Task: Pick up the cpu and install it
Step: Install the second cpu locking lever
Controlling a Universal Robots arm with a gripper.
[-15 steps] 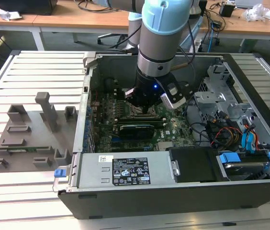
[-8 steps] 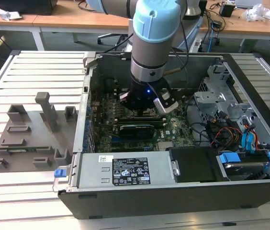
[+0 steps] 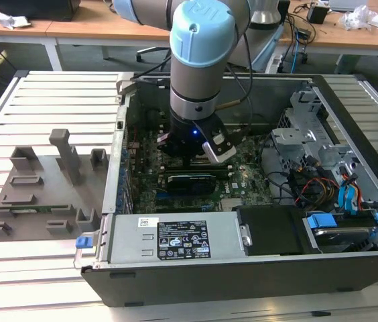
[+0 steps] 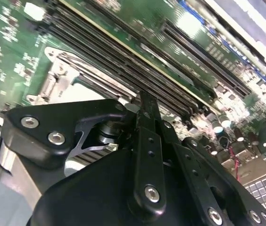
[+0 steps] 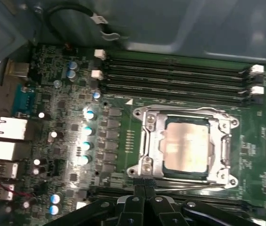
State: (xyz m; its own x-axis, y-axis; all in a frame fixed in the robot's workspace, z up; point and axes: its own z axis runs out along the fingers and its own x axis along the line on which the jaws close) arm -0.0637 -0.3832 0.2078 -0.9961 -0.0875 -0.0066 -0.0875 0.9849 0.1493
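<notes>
I am hanging over the open case (image 3: 350, 201), which is lying on a slatted table (image 3: 41, 100) with a grey holder block set (image 3: 41, 188) sitting well off to the exterior view's left; my arm (image 3: 202, 54) is reaching straight down into the case, above the green board (image 5: 57, 94); four long memory slots (image 5: 175, 77) are running across the board on the far side of the socket from my claw; the metal socket frame (image 5: 147, 141) is lying just ahead of my fingertips, its frame closed around the chip; the cpu (image 5: 186, 146) is sitting flat inside that frame, its pale silver top showing, already seated and not in my grasp; my claw (image 5: 145, 186) is pointing at the near edge of the frame, just short of the cpu; my fingers (image 4: 147, 113) are pressing together tip to tip, fully closed, with nothing held between them; in the second wrist view my black linkage is covering part of the frame.
</notes>
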